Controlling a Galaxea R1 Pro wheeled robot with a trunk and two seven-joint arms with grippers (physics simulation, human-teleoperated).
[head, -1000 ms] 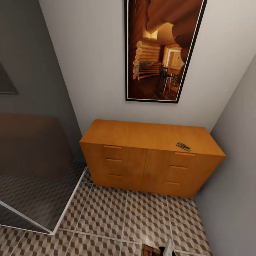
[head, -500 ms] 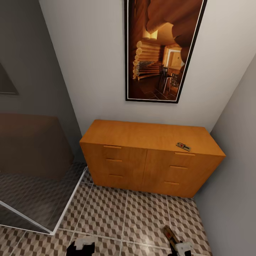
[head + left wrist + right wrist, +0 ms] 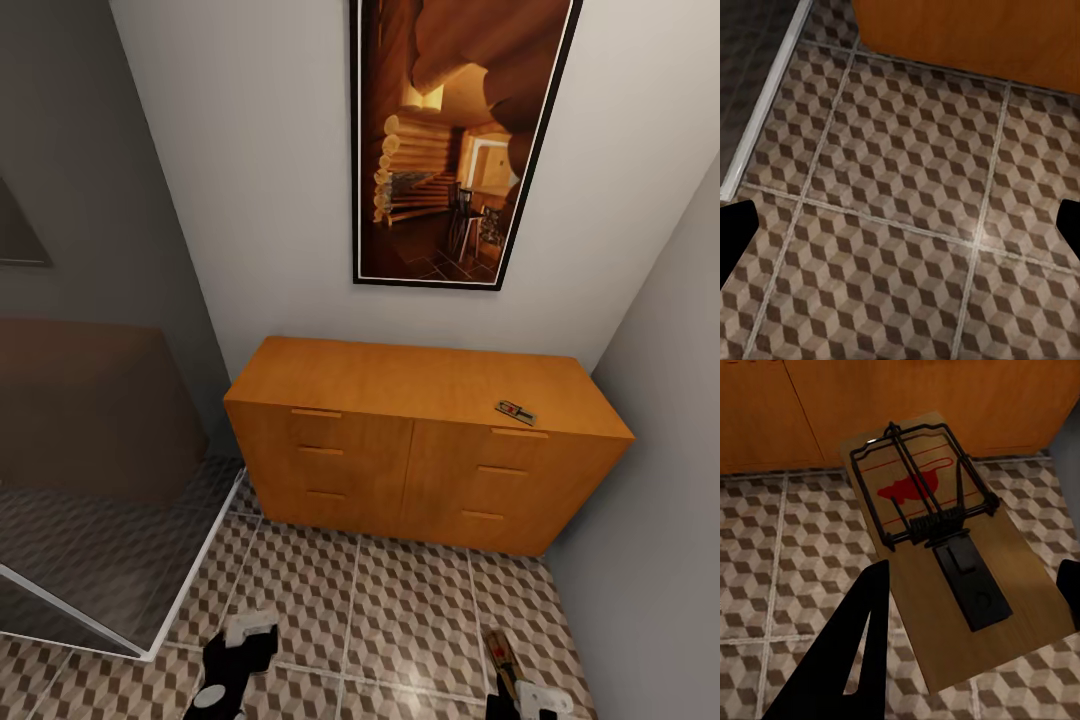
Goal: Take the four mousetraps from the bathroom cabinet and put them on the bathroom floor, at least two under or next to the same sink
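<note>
Head view: the floor of large square cube-patterned tiles in brown, beige and white (image 3: 400, 610) fills the lower frame. A wide orange-brown wooden cabinet with drawer fronts (image 3: 420, 470) stands mid-frame against the pale wall, under a tall black-framed picture of a log interior (image 3: 455, 140). A glass panel with a white edge (image 3: 110, 560) takes the lower left. No writing or label can be read anywhere.

One small flat brown mousetrap with a red spot (image 3: 515, 411) lies on the cabinet top, right of centre near its front edge. A second mousetrap (image 3: 945, 540) sits between the fingers of the right gripper (image 3: 515, 685) at the bottom right, held above the tiles before the cabinet. The left gripper (image 3: 235, 660), bottom left, hangs spread wide over bare tiles, holding nothing.
</note>
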